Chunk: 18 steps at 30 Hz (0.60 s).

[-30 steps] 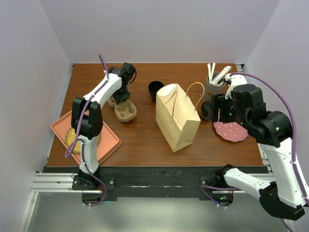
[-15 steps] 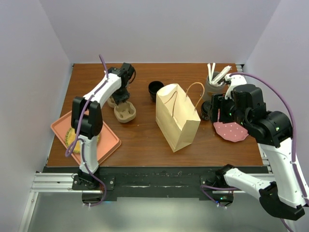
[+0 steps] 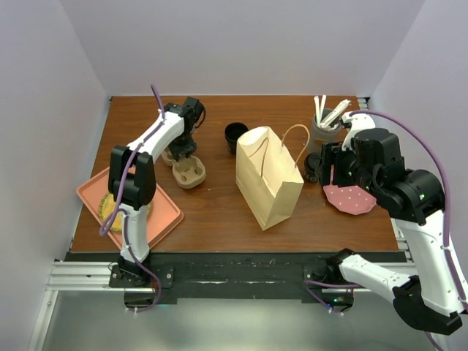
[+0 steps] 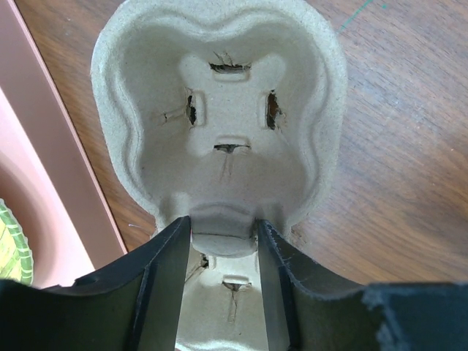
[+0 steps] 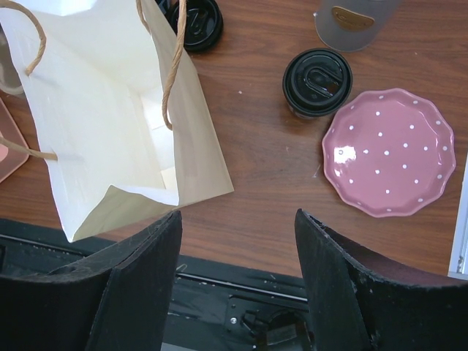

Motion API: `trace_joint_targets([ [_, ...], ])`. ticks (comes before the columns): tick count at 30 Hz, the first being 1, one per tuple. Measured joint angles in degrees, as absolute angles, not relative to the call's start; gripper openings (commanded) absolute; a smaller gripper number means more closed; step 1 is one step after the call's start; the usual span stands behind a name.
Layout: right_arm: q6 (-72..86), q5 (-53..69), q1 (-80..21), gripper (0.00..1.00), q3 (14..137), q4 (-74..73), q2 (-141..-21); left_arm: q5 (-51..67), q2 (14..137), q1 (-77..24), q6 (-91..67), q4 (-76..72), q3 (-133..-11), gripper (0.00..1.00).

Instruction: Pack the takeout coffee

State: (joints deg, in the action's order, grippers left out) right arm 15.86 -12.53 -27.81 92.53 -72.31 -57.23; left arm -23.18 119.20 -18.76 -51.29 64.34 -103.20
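The left gripper (image 4: pixel 223 223) is easing its jaws apart: the two black fingers (image 4: pixel 164 278) are standing a little wider than a second ago, one on each side of the raised middle ridge of the pulp cup carrier (image 4: pixel 219 110). They are lying right against the ridge's flanks, and whether they are still pressing on it cannot be told. In the top view the left wrist is settling very slightly toward 6 o'clock over the carrier, and the carrier's near well is sitting a touch farther toward 6 o'clock than before; the shift is barely showing
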Motion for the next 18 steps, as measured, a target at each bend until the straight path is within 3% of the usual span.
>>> trace_joint_targets([
  [8, 16.19, -12.53, -27.81, 0.67, 92.55, -72.29, -57.23, -23.20, 119.20, -18.76, -51.16, 64.38, -103.22, 0.31],
  [18, 16.64, -12.53, -27.81, 0.67, 92.53, -72.31, -57.23, -23.62, 119.20, -18.76, -51.20, 65.78, -105.38, 0.30],
])
